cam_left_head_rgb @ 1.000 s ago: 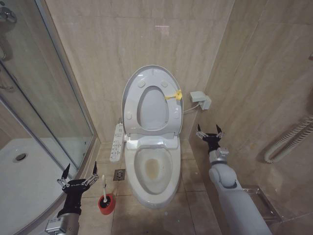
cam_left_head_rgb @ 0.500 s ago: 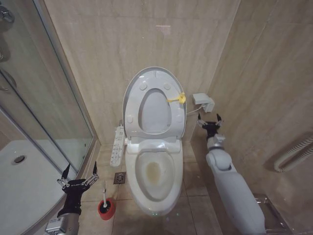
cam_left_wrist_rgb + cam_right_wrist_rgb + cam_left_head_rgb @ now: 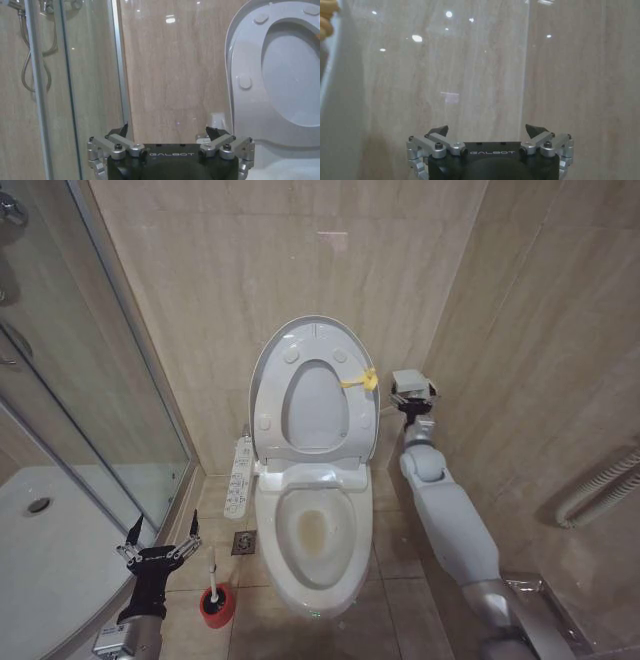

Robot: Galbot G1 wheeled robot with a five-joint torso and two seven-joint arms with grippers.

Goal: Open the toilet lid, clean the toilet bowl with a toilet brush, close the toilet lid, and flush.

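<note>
Two grippers, fingers spread, hold nothing: the toilet lid (image 3: 312, 395) stands raised, the left gripper (image 3: 157, 537) near the toilet brush (image 3: 214, 592) at 8 o'clock — the right gripper (image 3: 411, 396) at 2 o'clock.

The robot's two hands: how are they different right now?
The left hand is held well above the floor, on the side of the toilet brush; the right hand is raised high by the wall box, next to the lifted toilet lid. Both hands are open and hold nothing.
</note>
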